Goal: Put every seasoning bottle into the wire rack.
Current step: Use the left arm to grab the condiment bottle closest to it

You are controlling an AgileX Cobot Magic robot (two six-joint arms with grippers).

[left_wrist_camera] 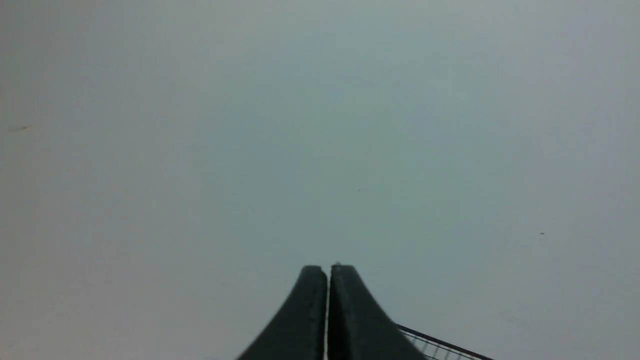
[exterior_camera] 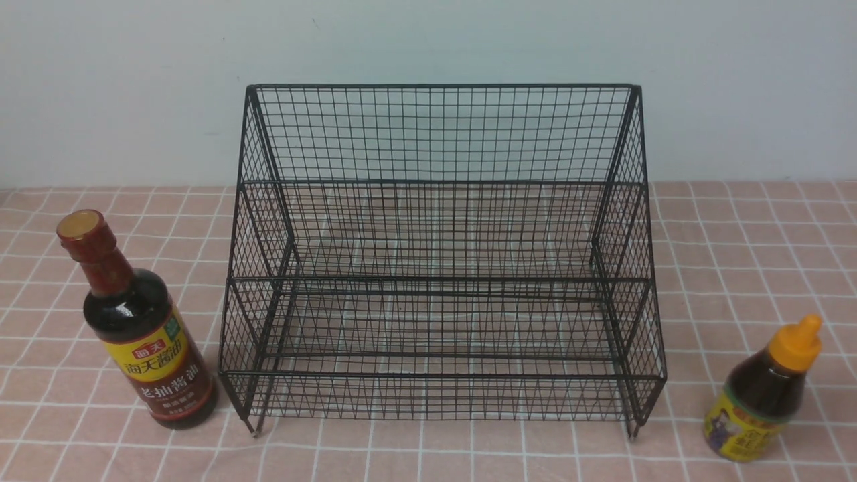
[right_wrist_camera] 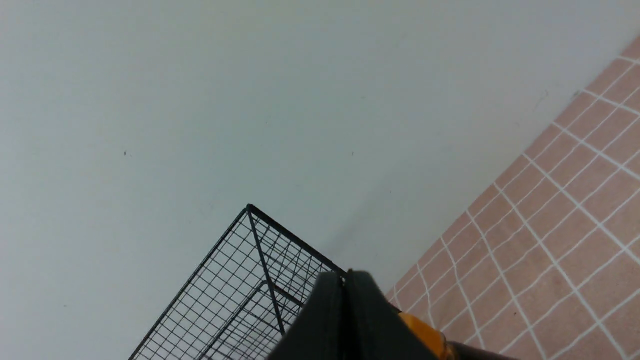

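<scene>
Left gripper (left_wrist_camera: 327,270): the two dark fingers are pressed together along their length with only a hairline seam between them. Nothing is pinched.
Left arm pose: the gripper is aimed at the pale wall (left_wrist_camera: 250,125), which fills nearly the whole left wrist view. A short run of the wire rack (left_wrist_camera: 440,346) top edge shows just past one finger.
Right gripper (right_wrist_camera: 345,275): the fingers are pressed together and hold nothing.
Right arm pose: the wrist is rolled, so the line where wall meets tablecloth (right_wrist_camera: 560,240) runs on a slant. The gripper points toward the wall near an upper corner of the rack.
Wire rack position: it stands upright at mid-table, with its tall grid back toward the wall.
Tall bottle (exterior_camera: 144,328): it stands upright on the checked cloth, just beside the rack's left front corner and outside the rack. Contact with the wire cannot be judged.
Short bottle (exterior_camera: 763,395): it stands on the cloth off the rack's right front corner, apart from the rack and outside it.
Cut off: both arms lie outside the front view, and each wrist view shows only the finger ends.
Partly hidden: in the right wrist view only part of the short bottle's orange cap and a bit of its dark body show beside a finger; the picture's lower edge cuts off the rest.
Hard to make out: the print on the short bottle's yellow label is too small to read.
</scene>
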